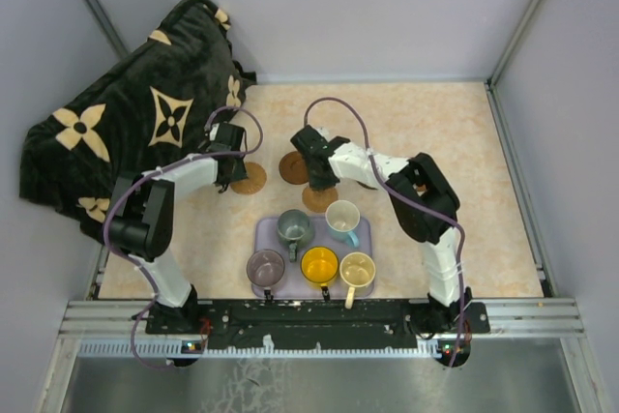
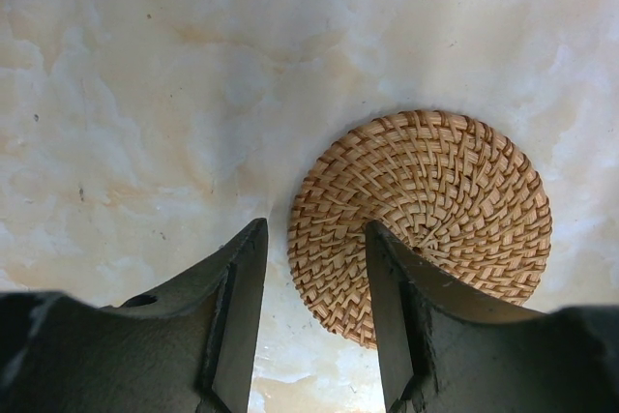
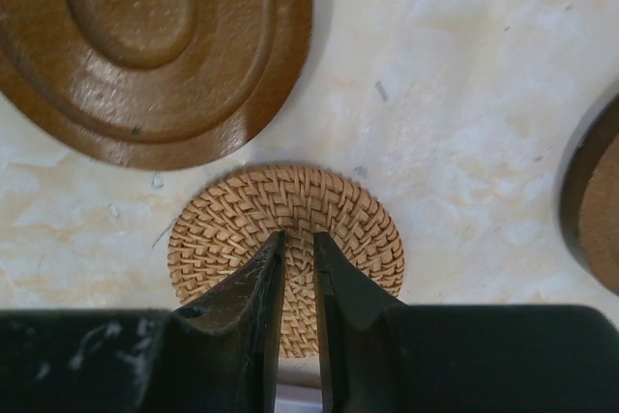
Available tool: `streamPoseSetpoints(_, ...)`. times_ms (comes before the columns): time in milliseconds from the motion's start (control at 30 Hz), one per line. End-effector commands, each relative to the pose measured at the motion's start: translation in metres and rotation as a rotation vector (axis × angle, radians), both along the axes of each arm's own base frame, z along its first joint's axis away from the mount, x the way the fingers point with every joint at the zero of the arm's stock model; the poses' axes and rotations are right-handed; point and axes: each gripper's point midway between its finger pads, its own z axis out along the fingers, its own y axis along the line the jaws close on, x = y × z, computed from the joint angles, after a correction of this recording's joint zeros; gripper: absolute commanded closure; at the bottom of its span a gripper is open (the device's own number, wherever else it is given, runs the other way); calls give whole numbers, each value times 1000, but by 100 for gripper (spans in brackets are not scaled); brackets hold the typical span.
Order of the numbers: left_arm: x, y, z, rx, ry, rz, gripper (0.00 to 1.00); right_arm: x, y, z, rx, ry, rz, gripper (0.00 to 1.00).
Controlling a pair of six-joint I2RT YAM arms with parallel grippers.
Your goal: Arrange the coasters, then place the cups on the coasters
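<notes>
Right gripper (image 3: 298,236) was clamped nearly shut, folks, its tips set over the middle of the right woven coaster (image 3: 227,229). Whether they pressed on it or only hovered, I couldn't tell. That coaster lay flat on the table (image 1: 455,142), with the dark wooden coaster (image 3: 155,36) just beyond it to the left and a second dark coaster (image 3: 595,191) apart from it at the right edge of the wrist view. Across the way, the left gripper (image 2: 316,229) had its jaws parted and gripped nothing. 1 finger hung over the rim of the left woven coaster (image 2: 435,200) and the other over bare table, so the disc's centre lay to the right of the gap. Both discs were round, so neither had a long axis to line up on. What counted was offset: the right arm was dead centre over its coaster, the left off to 1 side. From above, all 5 cups (image 1: 319,264) sat on the lavender tray (image 1: 319,237), and the right woven coaster lay just past the tray's far edge. My call: arranging was the step in hand and no cup was on a coaster yet. The right arm was the nearer one to 4 of the 5 coasters in view.
</notes>
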Motion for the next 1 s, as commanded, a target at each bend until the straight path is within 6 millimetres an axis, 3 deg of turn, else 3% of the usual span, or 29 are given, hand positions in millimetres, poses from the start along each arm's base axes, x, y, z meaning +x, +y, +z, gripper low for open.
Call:
streamPoseSetpoints(0, -2, 3, -6, 13, 39, 0, 48, 14, -45, -31, -116, 44, -104, 82)
streamPoseSetpoints(233, 2, -1, -8, 3, 39, -2, 48, 42, -58, -31, -127, 22, -146, 82)
streamPoseSetpoints(667, 14, -1, -9, 20, 34, 1, 48, 93, -58, -37, -137, -7, -173, 83)
streamPoseSetpoints(967, 22, -3, -10, 13, 35, 15, 48, 100, -48, -38, -106, -6, -144, 83)
